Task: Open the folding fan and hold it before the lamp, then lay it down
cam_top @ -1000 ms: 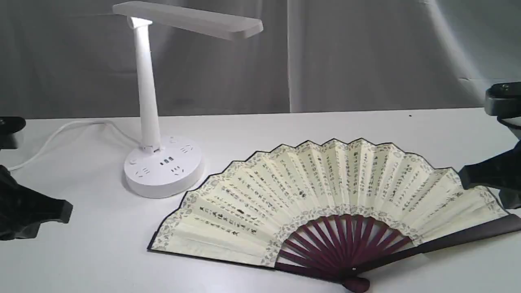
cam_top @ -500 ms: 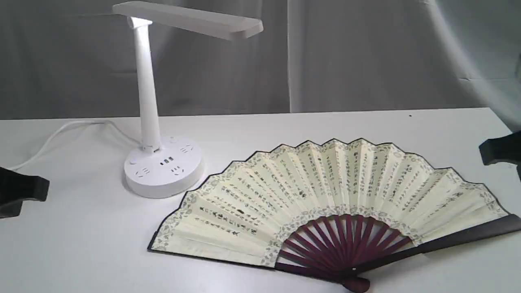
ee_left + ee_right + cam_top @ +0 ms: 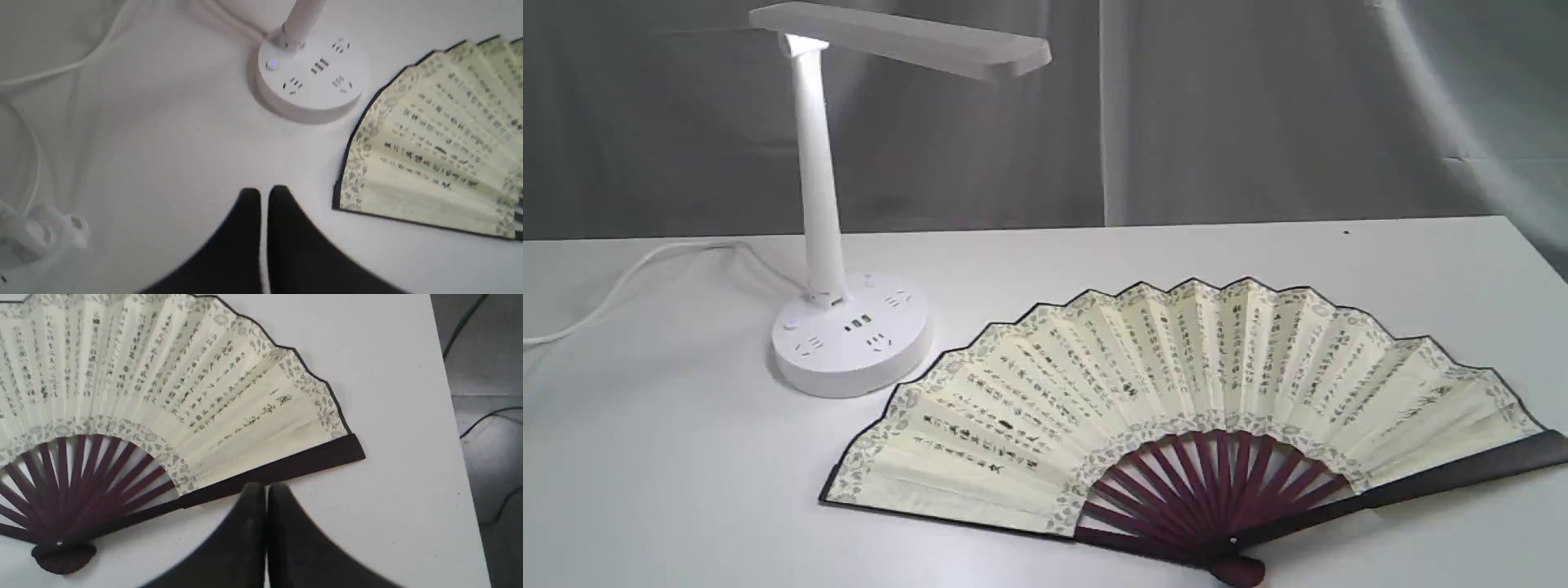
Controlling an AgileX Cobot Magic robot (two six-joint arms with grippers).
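Note:
The folding fan (image 3: 1176, 392) lies spread open and flat on the white table, cream leaf up, maroon ribs and pivot toward the front edge. The white lamp (image 3: 849, 335) stands to its left with its bar head above. Neither gripper shows in the exterior view. In the left wrist view my left gripper (image 3: 263, 194) is shut and empty, above bare table between the lamp base (image 3: 312, 75) and the fan's left end (image 3: 429, 134). In the right wrist view my right gripper (image 3: 265, 490) is shut and empty, just off the fan's dark right guard (image 3: 286, 467).
The lamp's white cord (image 3: 637, 273) runs off to the left across the table, and a white plug and cable (image 3: 41, 232) lie near the left arm. The table's right edge (image 3: 457, 437) drops to a floor with dark cables.
Both arms have drawn back out of the exterior view, the left one to the left, the right one to the right. The fan and lamp have stayed put.

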